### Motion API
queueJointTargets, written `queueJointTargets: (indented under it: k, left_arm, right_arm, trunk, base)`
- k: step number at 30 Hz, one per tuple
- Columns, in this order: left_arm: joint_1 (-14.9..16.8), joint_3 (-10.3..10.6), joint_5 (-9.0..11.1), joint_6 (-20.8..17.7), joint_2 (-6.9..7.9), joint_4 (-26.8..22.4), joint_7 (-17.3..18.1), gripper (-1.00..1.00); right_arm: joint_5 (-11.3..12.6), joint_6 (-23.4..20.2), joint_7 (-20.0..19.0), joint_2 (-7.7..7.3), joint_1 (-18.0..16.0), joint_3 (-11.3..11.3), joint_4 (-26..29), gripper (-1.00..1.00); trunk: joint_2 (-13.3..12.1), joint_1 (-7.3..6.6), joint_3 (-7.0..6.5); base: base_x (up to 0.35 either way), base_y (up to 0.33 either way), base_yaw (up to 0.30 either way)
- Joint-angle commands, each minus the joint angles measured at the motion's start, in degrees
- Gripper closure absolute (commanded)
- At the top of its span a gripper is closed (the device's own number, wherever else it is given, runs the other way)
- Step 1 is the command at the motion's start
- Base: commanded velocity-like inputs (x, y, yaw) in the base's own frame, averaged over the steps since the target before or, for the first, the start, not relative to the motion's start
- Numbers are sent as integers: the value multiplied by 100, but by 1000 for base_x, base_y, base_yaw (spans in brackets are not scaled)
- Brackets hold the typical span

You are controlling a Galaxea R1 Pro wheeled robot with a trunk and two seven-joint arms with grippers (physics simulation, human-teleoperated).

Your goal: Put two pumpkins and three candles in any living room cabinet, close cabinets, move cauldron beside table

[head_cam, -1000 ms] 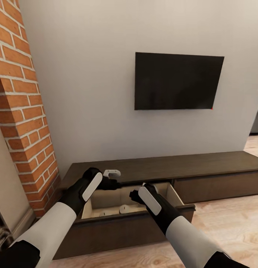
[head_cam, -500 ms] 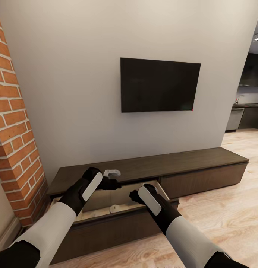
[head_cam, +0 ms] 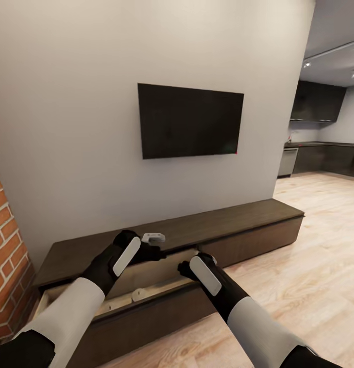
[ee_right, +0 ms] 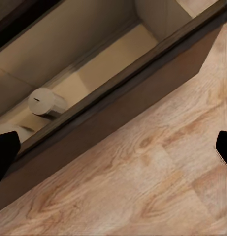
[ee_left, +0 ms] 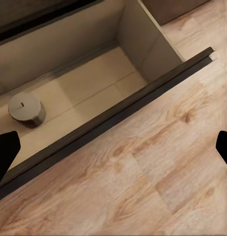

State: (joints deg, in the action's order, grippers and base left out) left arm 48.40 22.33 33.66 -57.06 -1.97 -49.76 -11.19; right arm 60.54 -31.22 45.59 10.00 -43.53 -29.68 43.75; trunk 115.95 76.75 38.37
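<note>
The head view is evenly and softly lit, the pale wall [head_cam: 85, 128] shading gently darker toward its left; small ceiling spots [head_cam: 306, 64] glow in the dim kitchen beyond, and the wood floor [head_cam: 310, 245] carries a faint sheen without hard glare. The open drawer [ee_left: 93, 83] is dimmer inside in both wrist views, its front lip casting a dark band; the candle [ee_left: 25, 109] sits in muted shade; the renders look slightly soft and smeared, with wide-angle stretching of straight lines toward the edges.
</note>
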Motion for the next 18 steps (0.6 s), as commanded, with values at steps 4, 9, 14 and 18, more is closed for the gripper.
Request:
queueJointTargets:
  k: [4,9,14,18]
  left_arm:
    - [3,9,61,-16,3,-7,-58,-100]
    - [3,9,61,-16,2,-7,-58,-100]
    - [3,9,55,-16,-1,-7,-58,-100]
    - [3,9,53,-16,-4,-7,-58,-100]
  right_arm:
    - [28,-16,38,0,-6,-12,3,-100]
    - [28,-16,38,0,-6,-12,2,-100]
    - [28,-16,38,0,-6,-12,2,-100]
    - [31,-16,38,0,-6,-12,2,-100]
  trunk:
    - [-159,-89,-66]
    - [-359,-199,-161]
    - [-560,-309,-261]
    - [-720,-397,-342]
  base:
    - [0,0,-286]
    - [0,0,-286]
    - [0,0,-285]
    - [0,0,-284]
